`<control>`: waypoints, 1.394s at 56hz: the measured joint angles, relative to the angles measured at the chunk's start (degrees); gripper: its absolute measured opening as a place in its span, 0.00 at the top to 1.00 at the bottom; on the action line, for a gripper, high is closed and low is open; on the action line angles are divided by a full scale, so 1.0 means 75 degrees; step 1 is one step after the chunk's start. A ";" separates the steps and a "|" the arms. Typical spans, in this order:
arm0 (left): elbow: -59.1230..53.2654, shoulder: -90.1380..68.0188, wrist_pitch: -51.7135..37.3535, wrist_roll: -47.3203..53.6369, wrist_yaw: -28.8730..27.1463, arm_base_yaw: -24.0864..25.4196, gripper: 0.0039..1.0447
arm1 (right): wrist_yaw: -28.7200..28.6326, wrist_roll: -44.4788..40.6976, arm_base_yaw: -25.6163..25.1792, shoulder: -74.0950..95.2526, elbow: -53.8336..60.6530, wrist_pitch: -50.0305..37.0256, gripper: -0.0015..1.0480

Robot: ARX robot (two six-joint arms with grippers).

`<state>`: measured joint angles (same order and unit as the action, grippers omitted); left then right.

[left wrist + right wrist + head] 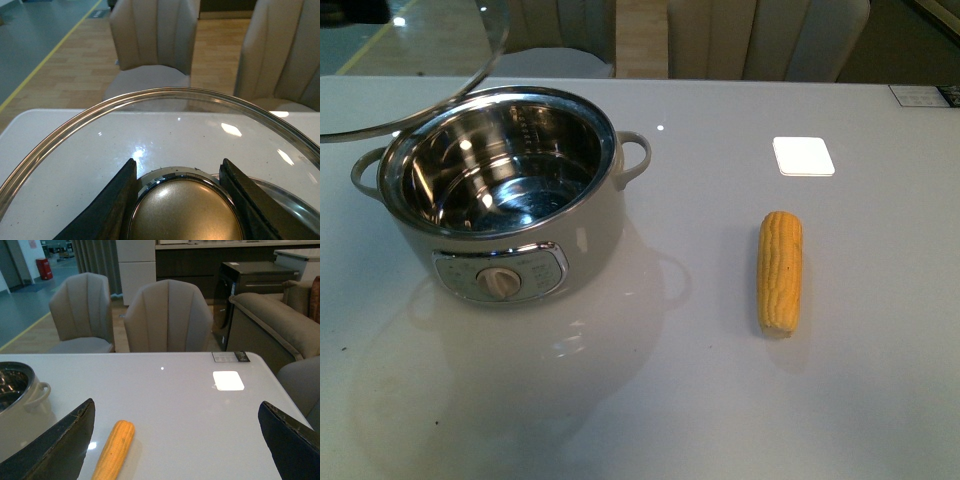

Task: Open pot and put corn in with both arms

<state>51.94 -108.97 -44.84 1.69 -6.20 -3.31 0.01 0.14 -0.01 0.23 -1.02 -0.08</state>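
Pot [500,190] open, corn [780,272] on tabletop [720,400].
Left wrist view alone: left gripper [178,167] clamps lid [165,92] knob [185,210]. Right gripper [176,405] wide; panel [535,268] print unreadable.

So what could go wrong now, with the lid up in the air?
The glass lid hangs tilted near the pot, held only by its knob in the left end effector; it might slip and fall. The corn is round, so it could roll away when the open right end effector closes on it.

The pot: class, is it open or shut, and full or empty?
Open and empty: the pot shows bare steel inside, the left gripper holds its glass lid tilted above, the corn lies outside.
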 joint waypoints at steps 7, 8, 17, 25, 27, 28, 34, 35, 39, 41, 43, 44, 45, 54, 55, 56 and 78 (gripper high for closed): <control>-0.0560 0.0356 -0.0207 0.0006 0.0000 0.0766 0.59 | 0.0000 0.0000 0.0000 0.0000 0.0000 0.0000 0.08; -0.0583 0.0367 -0.0219 0.0006 0.0000 0.0801 0.59 | 0.0000 0.0000 0.0000 0.0000 0.0000 0.0000 0.08; -0.1148 0.0560 -0.0612 0.0000 0.0026 0.1883 0.59 | 0.0000 0.0000 0.0000 0.0000 0.0000 0.0000 0.08; -0.1408 0.0458 -0.1172 0.0009 0.0064 0.2611 0.59 | 0.0000 0.0000 0.0000 0.0000 0.0000 0.0000 0.08; -0.1422 0.0373 -0.1311 0.0023 0.0076 0.2745 0.59 | 0.0000 0.0000 0.0000 0.0000 0.0000 0.0000 0.08; -0.1428 0.0315 -0.1402 0.0026 0.0087 0.2830 0.59 | 0.0000 0.0000 0.0000 0.0000 0.0000 0.0000 0.08; -0.1437 -0.0391 -0.2060 0.0023 0.0347 0.3229 0.59 | 0.0000 0.0000 0.0000 0.0000 0.0000 0.0000 0.08; -0.1437 -0.0638 -0.2279 0.0026 0.0431 0.3284 0.59 | 0.0000 0.0000 0.0000 0.0000 0.0000 0.0000 0.08; -0.1437 -0.1043 -0.2699 0.0032 0.0495 0.3346 0.59 | 0.0000 0.0000 0.0000 0.0000 0.0000 0.0000 0.08; -0.1431 -0.1381 -0.2981 0.0038 0.0560 0.3410 0.59 | 0.0000 0.0000 0.0000 0.0000 0.0000 0.0000 0.08; -0.1416 -0.1711 -0.3194 0.0038 0.0644 0.3474 0.59 | 0.0000 0.0000 0.0000 0.0000 0.0000 0.0000 0.08; -0.1402 -0.1851 -0.3261 0.0038 0.0676 0.3506 0.59 | 0.0000 0.0000 0.0000 0.0000 0.0000 0.0000 0.08; -0.1370 -0.2084 -0.3363 0.0035 0.0723 0.3561 0.59 | 0.0000 0.0000 0.0000 0.0000 0.0000 0.0000 0.08; -0.0994 -0.2970 -0.3515 -0.0017 0.0930 0.3797 0.59 | 0.0000 0.0000 0.0000 0.0000 0.0000 0.0000 0.08; -0.0959 -0.3019 -0.3515 -0.0026 0.0941 0.3806 0.59 | 0.0000 0.0000 0.0000 0.0000 0.0000 0.0000 0.08; -0.0892 -0.3104 -0.3515 -0.0058 0.0985 0.3821 0.59 | 0.0000 0.0000 0.0000 0.0000 0.0000 0.0000 0.08; 0.0105 -0.4159 -0.3550 -0.0248 0.1233 0.3724 0.59 | 0.0000 0.0000 0.0000 0.0000 0.0000 0.0000 0.08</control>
<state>52.73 -140.16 -71.46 -0.16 3.05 24.62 0.01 0.14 -0.01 0.23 -1.02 -0.08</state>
